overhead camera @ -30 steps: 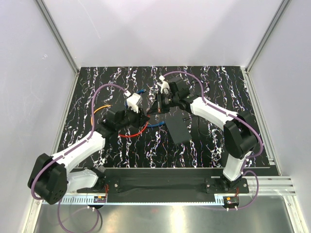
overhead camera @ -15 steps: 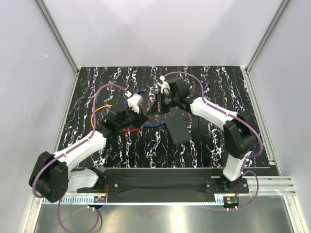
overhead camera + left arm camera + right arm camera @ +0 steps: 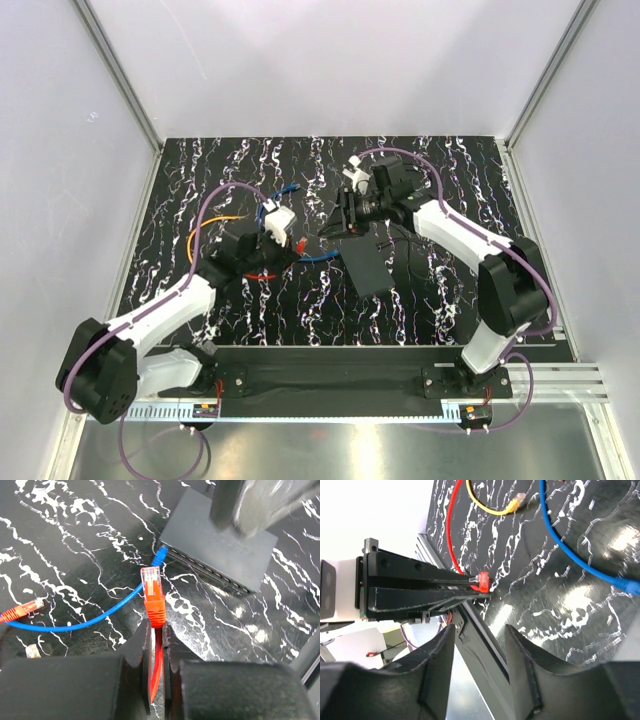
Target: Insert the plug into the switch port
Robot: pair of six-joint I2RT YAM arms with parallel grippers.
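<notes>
Bright, even overhead light; white glare blooms on the glossy table [image 3: 620, 540]; right arm [image 3: 255, 502] smeared by motion blur, left wrist view.

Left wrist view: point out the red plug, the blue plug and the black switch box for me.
red plug [image 3: 153, 599]: left wrist view, on its red boot, behind the clear tip.
blue plug [image 3: 160, 556]: left wrist view, on the connector end by the box.
black switch box [image 3: 197, 530]: left wrist view, on its bare top face.
</notes>
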